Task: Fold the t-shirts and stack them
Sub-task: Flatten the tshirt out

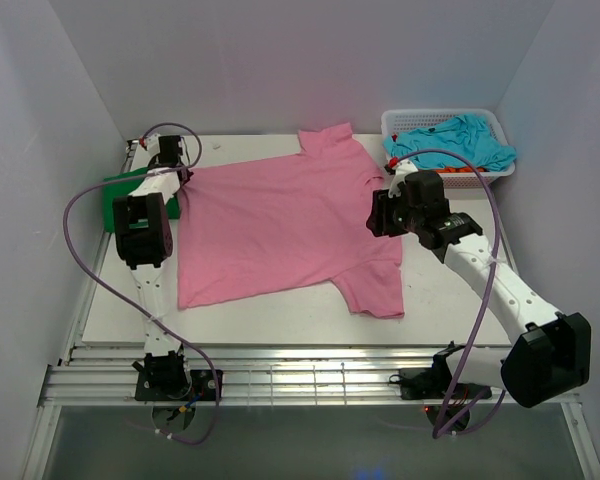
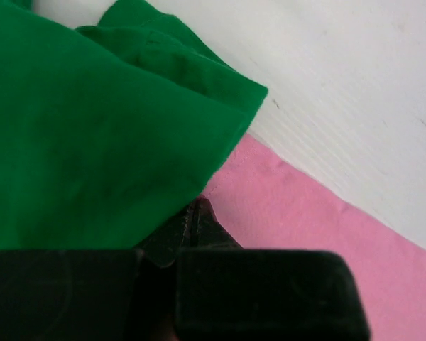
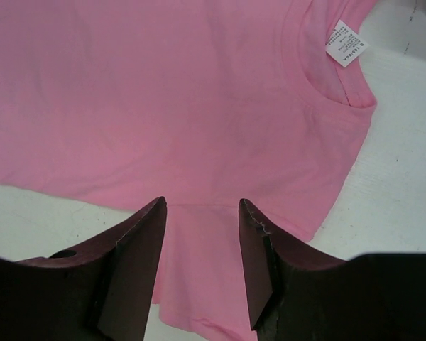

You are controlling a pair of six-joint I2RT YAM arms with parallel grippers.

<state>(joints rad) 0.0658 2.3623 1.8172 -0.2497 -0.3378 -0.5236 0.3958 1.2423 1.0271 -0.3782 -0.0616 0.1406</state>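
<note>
Hovering spread over the pink shirt (image 1: 280, 225), right hand (image 3: 202, 207) holds nothing; left hand (image 2: 199, 217) is pressed together at its hem, the side away from the basket (image 1: 395, 120). Shirt lies flat on the worktop (image 1: 450, 310) beside that basket: light, limp, probably best pinched at seams.

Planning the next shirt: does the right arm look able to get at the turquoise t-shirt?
Probably yes: the turquoise t-shirt lies uncovered atop the white basket on that arm's side, and the right gripper is open, holding nothing.
</note>
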